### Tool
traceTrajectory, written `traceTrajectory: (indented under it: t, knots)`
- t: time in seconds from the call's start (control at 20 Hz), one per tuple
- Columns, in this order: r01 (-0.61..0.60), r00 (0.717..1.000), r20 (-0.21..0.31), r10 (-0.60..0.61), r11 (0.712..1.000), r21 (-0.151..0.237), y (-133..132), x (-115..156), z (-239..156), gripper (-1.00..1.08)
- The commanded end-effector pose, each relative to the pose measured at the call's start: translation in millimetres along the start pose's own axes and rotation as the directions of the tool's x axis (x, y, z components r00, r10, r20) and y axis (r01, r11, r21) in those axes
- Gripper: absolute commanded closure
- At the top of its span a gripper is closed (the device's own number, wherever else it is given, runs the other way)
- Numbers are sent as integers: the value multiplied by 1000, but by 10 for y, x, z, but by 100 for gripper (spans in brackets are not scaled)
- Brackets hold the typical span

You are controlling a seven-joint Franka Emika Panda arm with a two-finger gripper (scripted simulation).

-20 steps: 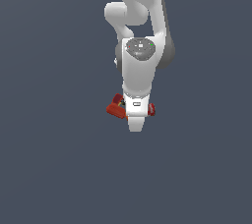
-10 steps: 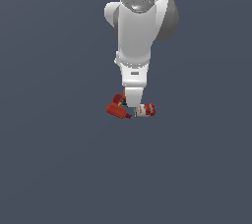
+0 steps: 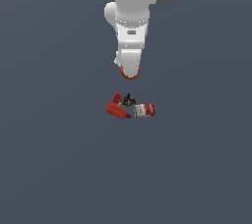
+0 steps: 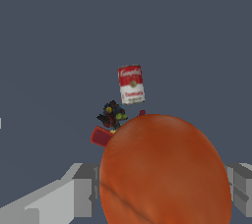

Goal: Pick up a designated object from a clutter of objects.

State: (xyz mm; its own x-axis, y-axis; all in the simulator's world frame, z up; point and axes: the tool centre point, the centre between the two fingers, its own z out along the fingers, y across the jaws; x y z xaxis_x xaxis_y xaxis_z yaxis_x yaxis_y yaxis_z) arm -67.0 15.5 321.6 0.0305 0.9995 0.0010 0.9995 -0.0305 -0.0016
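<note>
- Between my claw [image 4: 162, 188] fingers sits the orange ball [image 4: 165, 171]. In the wrist view it fills the gap between the two grey fingers [image 4: 81, 191], which press it from either side, so I read the claw as clamped on the ball.
- From the exterior view I see only a sliver of the ball [image 3: 130, 74], an orange rim peeping out below the white arm [image 3: 132, 31]. It hangs well above the grey worktop [image 3: 49, 159], clear of everything else.
- Below it lies what remains of the clutter: the red-and-white can [image 3: 144, 110] on its side, a dark red bottle-like piece [image 3: 117, 111] just beside it, and a tiny black-yellow thing [image 3: 128, 100] between and behind them. The wrist view shows the same can [image 4: 131, 84] and the black-yellow thing [image 4: 112, 115], with a red piece [image 4: 101, 137] partly hidden by the ball.
- My judgement on handling: the ball looks smooth, round and firm, so it offers no flat face and could roll or squirt out if the hold is off-centre. The best hold is across its widest part, which is roughly where the fingers seem to sit.
- It looks light, about the can's size, so weight should not trouble the grip. Slipping is my main worry.
- I judge the pick essentially made.
</note>
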Motion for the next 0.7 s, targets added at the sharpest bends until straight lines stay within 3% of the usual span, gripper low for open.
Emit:
traceTrajectory:
  t: [0.0, 0.65]
  knots:
    - [0, 1000, -1, 0, 1000, -2, -134, -27, -232, 108]
    - [0, 1000, 0, 0, 1000, -2, -641, -154, -1137, 108]
